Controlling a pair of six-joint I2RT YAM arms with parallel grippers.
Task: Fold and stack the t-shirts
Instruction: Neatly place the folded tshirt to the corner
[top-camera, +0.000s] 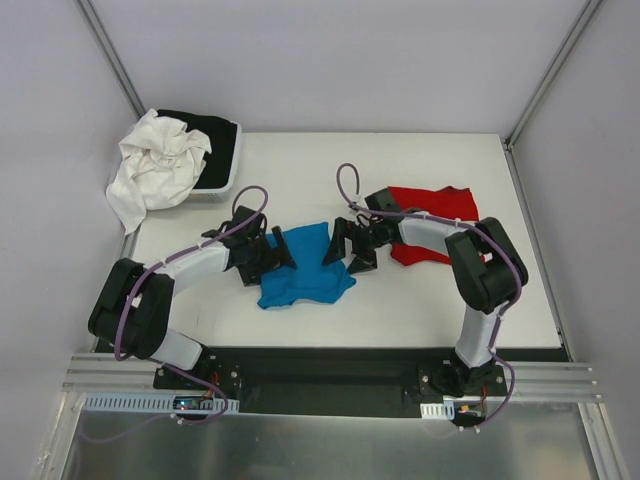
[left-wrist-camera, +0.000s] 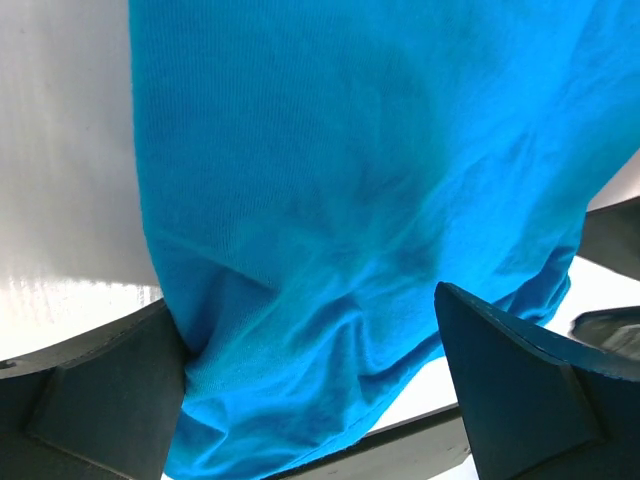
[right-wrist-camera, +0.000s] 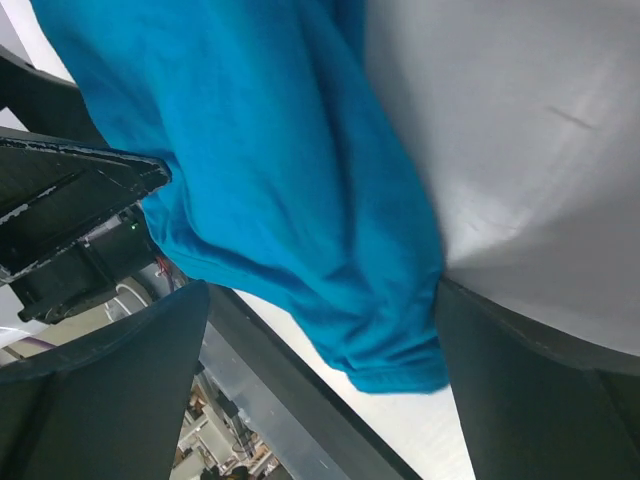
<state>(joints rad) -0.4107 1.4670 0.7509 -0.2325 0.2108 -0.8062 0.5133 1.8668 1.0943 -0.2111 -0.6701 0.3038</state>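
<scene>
We see the blue shirt (top-camera: 305, 268) lying bunched in the middle of the table (top-camera: 430, 300). Its cloth is rumpled and its near edge is uneven. The red shirt (top-camera: 435, 208) lies a short way from it, toward the right of the table, and the right arm (top-camera: 480, 262) reaches across its near side.

The left gripper (top-camera: 268, 255) sits at the blue shirt's left edge and the right gripper (top-camera: 345, 245) at its right edge, so the two face each other across the cloth. We find both sets of jaws spread wide, with nothing pinched in either.

In the left wrist view, blue fabric fills the space between the fingers (left-wrist-camera: 100, 400), and a fold bunches up against the one on the left of the picture. In the right wrist view, a doubled hem of the same shirt lies between the spread fingers (right-wrist-camera: 540, 400) on the pale tabletop. The dark body of the left gripper shows beyond the cloth.

At the far left corner stands a bin (top-camera: 226, 183) holding a black cloth (top-camera: 215, 132). A white cloth (top-camera: 158, 165) is heaped over its left side and spills past the table's edge.
</scene>
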